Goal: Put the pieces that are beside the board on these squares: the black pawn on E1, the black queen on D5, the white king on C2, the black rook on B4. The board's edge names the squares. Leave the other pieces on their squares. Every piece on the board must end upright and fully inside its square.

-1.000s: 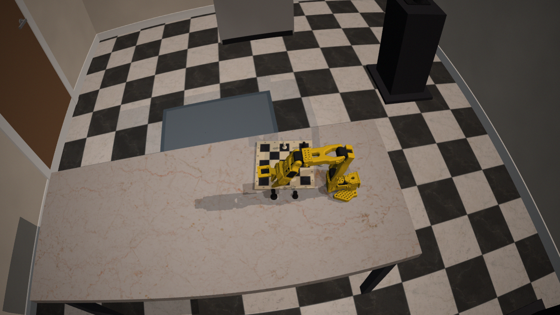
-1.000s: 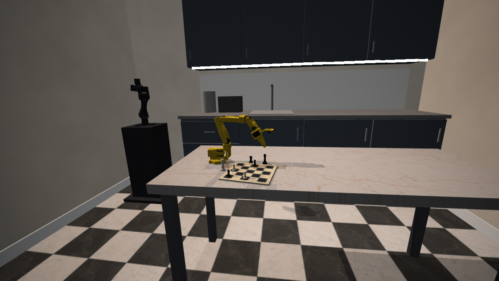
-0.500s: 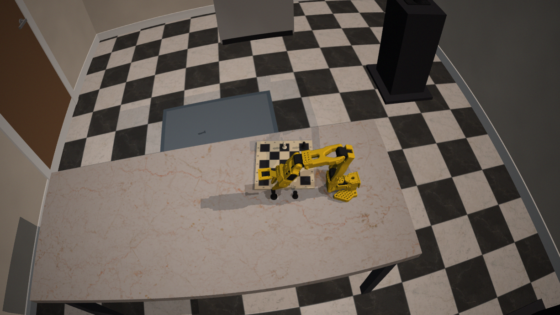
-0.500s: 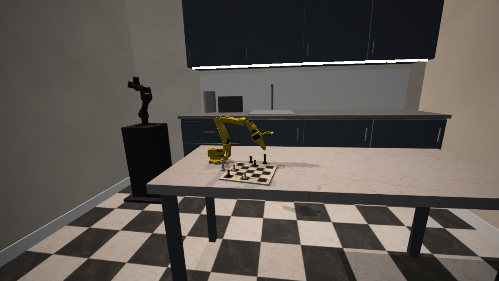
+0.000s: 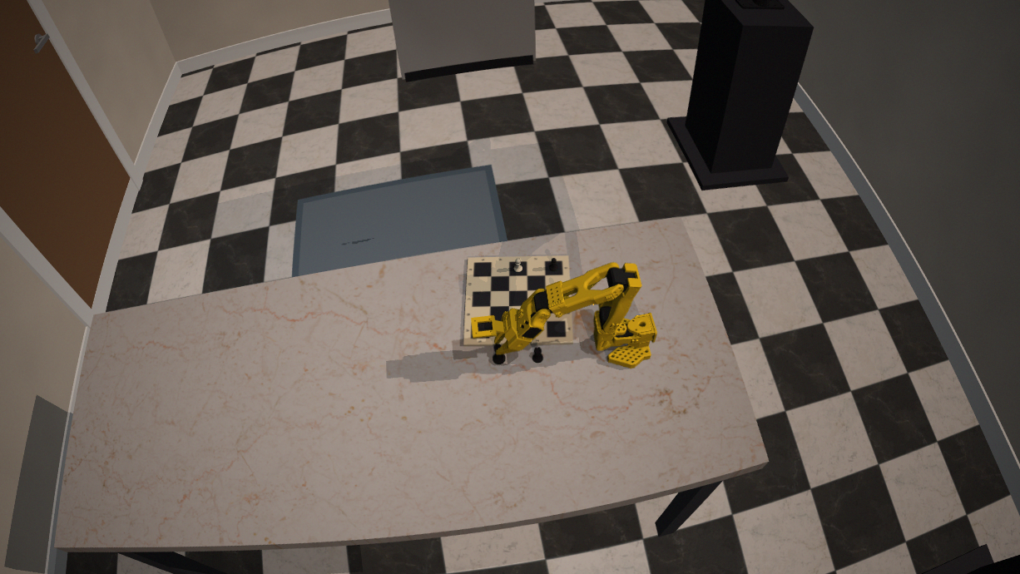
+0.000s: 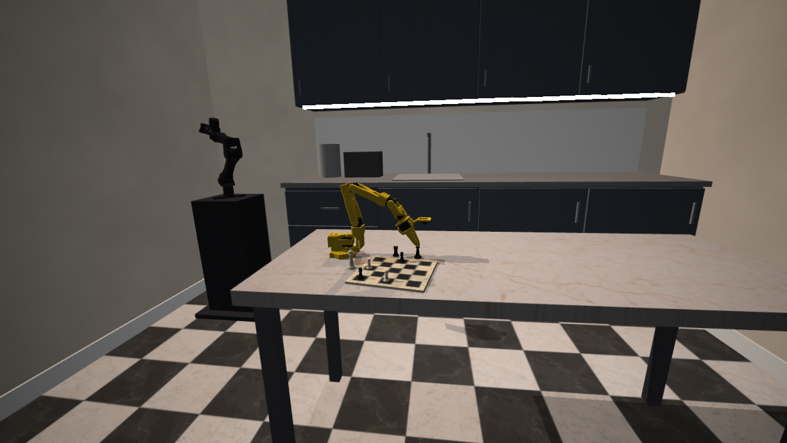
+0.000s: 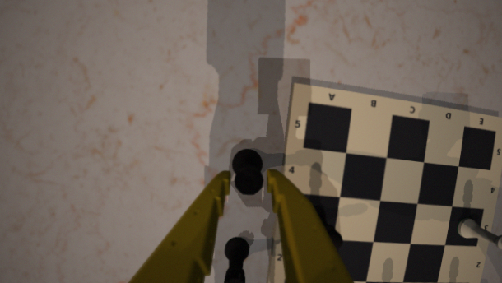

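Note:
My gripper [image 7: 248,181] is low over the table just off the board's [image 7: 395,185] left edge, beside row 4. Its two yellow fingers stand open on either side of the head of a tall black piece [image 7: 247,176], probably the black queen, with thin gaps on both sides. The piece stands upright on the table [image 5: 491,358]. A second black piece [image 7: 236,251] [image 5: 537,354], probably the rook, stands beside the board nearer my wrist. A white piece [image 6: 351,257], probably the king, stands off the board near the arm's base.
On the board stand a white piece [image 5: 517,264] and a black piece [image 5: 552,264] at the far edge. Another white piece [image 7: 473,229] shows in row 1, and a black piece [image 7: 334,237] is half hidden behind my right finger. The arm's base [image 5: 624,334] is beside the board.

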`<state>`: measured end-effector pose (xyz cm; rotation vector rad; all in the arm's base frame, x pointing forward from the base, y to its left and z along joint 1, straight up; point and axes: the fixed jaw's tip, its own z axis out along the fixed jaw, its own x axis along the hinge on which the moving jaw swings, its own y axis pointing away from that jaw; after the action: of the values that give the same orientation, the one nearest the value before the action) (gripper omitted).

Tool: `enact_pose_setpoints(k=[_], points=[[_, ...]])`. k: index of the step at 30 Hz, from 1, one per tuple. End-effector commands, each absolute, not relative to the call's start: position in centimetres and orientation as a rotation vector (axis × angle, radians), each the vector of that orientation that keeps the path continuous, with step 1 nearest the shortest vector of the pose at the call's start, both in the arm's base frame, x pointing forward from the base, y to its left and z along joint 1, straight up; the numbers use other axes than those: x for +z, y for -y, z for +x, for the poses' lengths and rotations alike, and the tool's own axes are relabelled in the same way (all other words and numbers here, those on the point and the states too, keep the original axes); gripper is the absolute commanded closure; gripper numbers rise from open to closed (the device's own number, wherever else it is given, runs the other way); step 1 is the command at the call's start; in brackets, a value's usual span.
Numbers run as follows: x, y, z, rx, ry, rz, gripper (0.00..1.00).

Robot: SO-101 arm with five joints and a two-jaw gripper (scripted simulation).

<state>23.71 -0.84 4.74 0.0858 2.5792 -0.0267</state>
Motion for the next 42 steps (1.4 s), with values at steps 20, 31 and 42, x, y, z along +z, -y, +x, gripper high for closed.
enact_pose_setpoints(k=[20, 31, 42], points=[[2.4, 0.7, 23.6, -0.020, -2.592, 0.088, 0.88], [2.1, 0.7, 23.2, -0.020, -2.593, 0.089, 0.88], [2.4, 0.7, 23.3, -0.020, -2.593, 0.090, 0.88]])
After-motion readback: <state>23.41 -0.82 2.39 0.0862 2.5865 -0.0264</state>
